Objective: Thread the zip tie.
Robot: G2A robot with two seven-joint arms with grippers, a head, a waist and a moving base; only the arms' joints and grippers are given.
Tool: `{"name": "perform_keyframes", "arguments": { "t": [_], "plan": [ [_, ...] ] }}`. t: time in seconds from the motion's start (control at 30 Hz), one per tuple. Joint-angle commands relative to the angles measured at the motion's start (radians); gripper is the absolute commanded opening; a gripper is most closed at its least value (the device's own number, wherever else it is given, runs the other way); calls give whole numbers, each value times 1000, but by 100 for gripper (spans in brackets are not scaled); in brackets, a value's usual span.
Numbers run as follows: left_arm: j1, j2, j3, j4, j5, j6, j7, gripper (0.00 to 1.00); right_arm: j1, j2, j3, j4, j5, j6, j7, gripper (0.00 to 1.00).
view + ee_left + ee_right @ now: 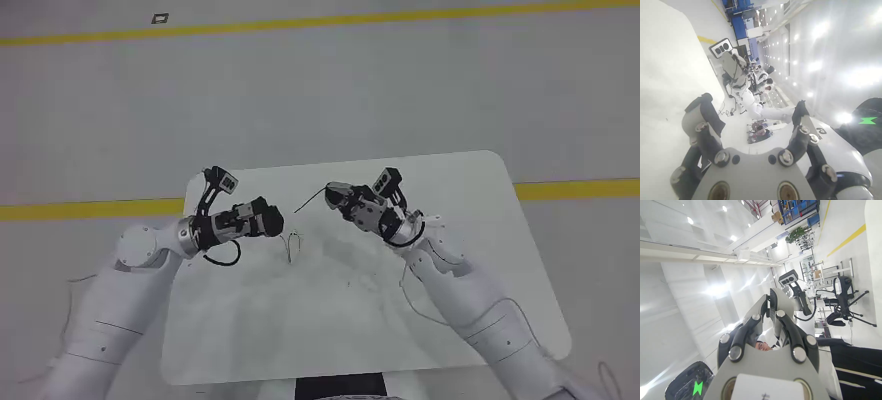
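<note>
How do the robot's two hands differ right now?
The left hand has its fingers spread wide, while the right hand has its fingers closed together. The left hand holds nothing; the right hand grips a thin dark zip tie, whose free end points toward the left hand. Both are over the white table, facing each other.

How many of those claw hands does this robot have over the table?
2. The left gripper hangs open above the table; the right gripper faces it close by, shut on a thin black zip tie. None seems hidden.
</note>
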Motion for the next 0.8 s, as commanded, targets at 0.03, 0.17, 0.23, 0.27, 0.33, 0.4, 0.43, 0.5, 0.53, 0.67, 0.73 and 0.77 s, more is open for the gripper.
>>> {"name": "perform_keyframes", "arguments": {
  "t": [0.03, 0.17, 0.23, 0.27, 0.33, 0.4, 0.43, 0.5, 0.53, 0.67, 0.73, 0.77],
  "plan": [
    [0, -9, 14, 3, -25, 0, 10, 100, -8, -7, -17, -7, 8, -10, -35, 0],
    [-8, -29, 23, 22, -61, 0, 34, 100, -21, -18, -42, -17, 11, -31, -101, 0],
    [-12, -41, 26, 37, -75, 0, 53, 100, -28, -24, -48, -18, 12, -45, -140, 0],
    [-15, -46, 29, 41, -76, 0, 53, 100, -30, -25, -51, -20, 4, -51, -156, 0],
    [-17, -48, 30, 43, -72, 0, 50, 100, -31, -26, -52, -22, -1, -55, -162, 0],
    [-17, -48, 30, 43, -72, 0, 50, 100, -31, -26, -52, -22, -1, -55, -162, 0],
    [-17, -48, 30, 43, -72, 0, 50, 100, -31, -26, -52, -22, -1, -55, -162, 0],
    [-17, -48, 30, 43, -72, 0, 50, 100, -31, -26, -52, -22, -1, -55, -162, 0],
    [-17, -48, 30, 43, -72, 0, 50, 100, -31, -26, -52, -22, -1, -55, -162, 0],
    [-8, -50, 39, 26, -38, 4, 97, 100, -42, -27, -56, -48, -32, -45, -179, 0],
    [-4, -53, 44, 21, -42, 0, 124, 100, -50, -30, -64, -57, -42, -49, -190, 0],
    [-5, -54, 48, 20, -36, 0, 133, 100, -53, -32, -70, -61, -45, -52, -195, 0]
  ]
}}
